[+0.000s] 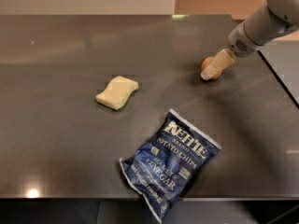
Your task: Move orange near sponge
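Observation:
The orange (pixel 206 62) sits on the dark tabletop at the right, partly hidden behind my gripper (pixel 211 70). The gripper reaches down from the upper right on a grey arm and is right at the orange, a little above the table. The pale yellow sponge (pixel 117 92) lies flat left of centre, well apart from the orange and the gripper.
A blue Kettle chips bag (pixel 170 164) lies near the front edge, between sponge and orange but closer to me. The table's right edge (pixel 280 80) runs just beyond the arm. The bag hangs over the front edge.

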Controlling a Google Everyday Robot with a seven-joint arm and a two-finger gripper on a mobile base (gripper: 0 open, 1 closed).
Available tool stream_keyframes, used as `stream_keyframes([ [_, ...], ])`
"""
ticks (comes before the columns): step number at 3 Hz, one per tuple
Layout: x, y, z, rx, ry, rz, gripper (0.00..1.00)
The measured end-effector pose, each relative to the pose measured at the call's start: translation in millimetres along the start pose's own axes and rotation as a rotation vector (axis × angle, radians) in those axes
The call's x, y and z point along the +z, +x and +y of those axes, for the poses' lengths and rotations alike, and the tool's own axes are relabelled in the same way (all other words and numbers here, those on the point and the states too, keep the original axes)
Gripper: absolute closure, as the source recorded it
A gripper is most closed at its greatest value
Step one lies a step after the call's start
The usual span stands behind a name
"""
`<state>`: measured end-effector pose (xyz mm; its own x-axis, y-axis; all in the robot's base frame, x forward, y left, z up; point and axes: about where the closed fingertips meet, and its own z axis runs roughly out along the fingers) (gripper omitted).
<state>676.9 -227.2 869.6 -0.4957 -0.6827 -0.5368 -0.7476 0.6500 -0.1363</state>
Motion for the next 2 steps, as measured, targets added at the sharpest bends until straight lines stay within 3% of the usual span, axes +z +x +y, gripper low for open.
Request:
stream_keyframes([
  [1, 5, 2, 1, -0.002, -0.010, 0.005, 0.01],
  [2, 17, 8, 9, -0.013, -0.048, -0.002, 0.67],
])
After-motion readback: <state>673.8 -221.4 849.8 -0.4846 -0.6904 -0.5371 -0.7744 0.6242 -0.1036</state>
